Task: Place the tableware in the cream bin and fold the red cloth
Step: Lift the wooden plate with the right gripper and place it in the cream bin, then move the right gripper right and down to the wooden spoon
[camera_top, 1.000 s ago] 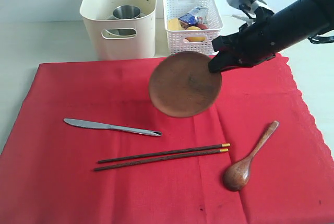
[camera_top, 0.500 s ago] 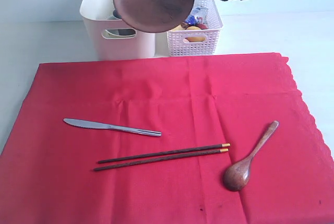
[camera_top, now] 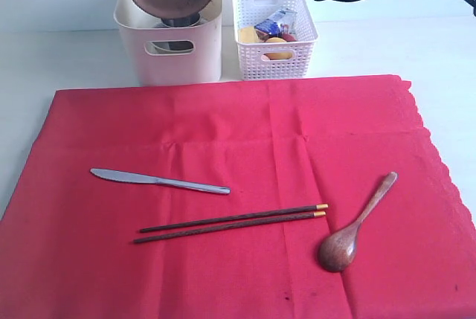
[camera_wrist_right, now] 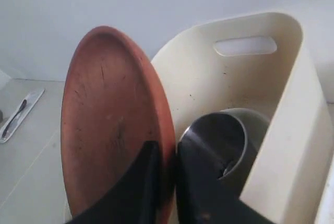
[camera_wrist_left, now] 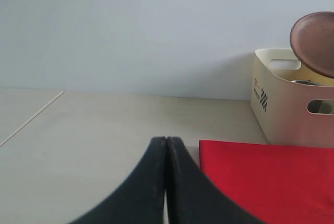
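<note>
My right claw (camera_wrist_right: 168, 177) is clamped on the rim of the wooden plate (camera_wrist_right: 112, 114), one finger on each face. I hold the plate up on its edge, tilted, at the mouth of the cream bin (camera_top: 182, 66), and my arm reaches in across the top of the exterior view. Whether the plate's lower edge has dipped below the bin's rim I cannot tell. Down inside the bin is the steel cup (camera_wrist_right: 214, 140), with the pale rim of a bowl (camera_wrist_right: 257, 125) showing just behind it.

The bin stands on the table (camera_top: 67, 59) at the far side, just beyond the back edge of the red cloth (camera_top: 245, 133). Just beside it is a white basket (camera_top: 275, 55) with holes in its walls and some food in it.

The cloth lies spread flat over the table, its scalloped edge on the right. On it lie the steel knife (camera_top: 156, 180) to the left, the pair of dark chopsticks (camera_top: 230, 222) side by side near the middle with their yellow tips pointing right, and the wooden spoon (camera_top: 353, 230) further right, bowl end toward the near edge. None of the three touches another.

My left claw (camera_wrist_left: 166, 145) is closed on nothing, its two fingers pressed together, well above the bare table just beside a corner of the cloth, well apart from the bin.
</note>
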Controlling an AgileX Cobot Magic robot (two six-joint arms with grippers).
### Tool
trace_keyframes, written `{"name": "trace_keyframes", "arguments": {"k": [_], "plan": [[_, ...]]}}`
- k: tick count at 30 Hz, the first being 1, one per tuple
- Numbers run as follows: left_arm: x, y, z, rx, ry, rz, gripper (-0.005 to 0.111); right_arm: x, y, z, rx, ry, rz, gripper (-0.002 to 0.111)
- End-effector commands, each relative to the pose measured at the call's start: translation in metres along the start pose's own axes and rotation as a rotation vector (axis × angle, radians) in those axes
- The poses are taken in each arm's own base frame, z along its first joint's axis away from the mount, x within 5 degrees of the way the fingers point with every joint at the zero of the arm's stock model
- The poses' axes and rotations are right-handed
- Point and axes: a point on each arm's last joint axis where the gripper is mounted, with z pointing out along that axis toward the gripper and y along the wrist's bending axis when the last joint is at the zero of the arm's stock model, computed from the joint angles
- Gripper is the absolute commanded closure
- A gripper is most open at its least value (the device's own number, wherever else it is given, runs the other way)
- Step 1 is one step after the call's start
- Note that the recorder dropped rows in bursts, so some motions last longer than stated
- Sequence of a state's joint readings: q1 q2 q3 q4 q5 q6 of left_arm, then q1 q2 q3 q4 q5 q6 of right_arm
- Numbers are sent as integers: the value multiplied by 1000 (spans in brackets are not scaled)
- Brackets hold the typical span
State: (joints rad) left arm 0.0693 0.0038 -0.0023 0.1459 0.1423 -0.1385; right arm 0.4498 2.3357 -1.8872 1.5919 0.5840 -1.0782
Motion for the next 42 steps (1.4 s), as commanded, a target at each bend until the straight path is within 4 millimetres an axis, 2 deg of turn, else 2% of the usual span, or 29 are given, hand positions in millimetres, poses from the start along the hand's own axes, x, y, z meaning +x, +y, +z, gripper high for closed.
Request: {"name": "trace_keyframes", "arguments": {"k": [1, 3, 12, 16, 24, 32, 37, 42], "plan": [[0, 0, 0, -2, -3, 10, 106, -4, 8, 3, 38, -28, -4, 108], [0, 0, 0, -2, -3, 10, 106, -4, 8, 3, 44, -30, -6, 105], [0, 0, 0, -2, -3, 10, 106, -3, 9, 5, 57, -28, -18, 62], [0, 0, 0, -2, -3, 10, 106, -2, 10, 5, 47, -17, -24, 56], [0, 0, 0, -2, -3, 10, 106, -15, 23, -11, -54, 12, -64, 55], [0, 0, 0, -2, -3, 10, 106, -36, 54, -39, -42, 60, -301, 59], [0, 0, 0, -2, -3, 10, 106, -43, 72, -54, -55, 111, -387, 77], [0, 0, 0, -2, -3, 10, 106, -42, 76, -61, -47, 164, -408, 97]]}}
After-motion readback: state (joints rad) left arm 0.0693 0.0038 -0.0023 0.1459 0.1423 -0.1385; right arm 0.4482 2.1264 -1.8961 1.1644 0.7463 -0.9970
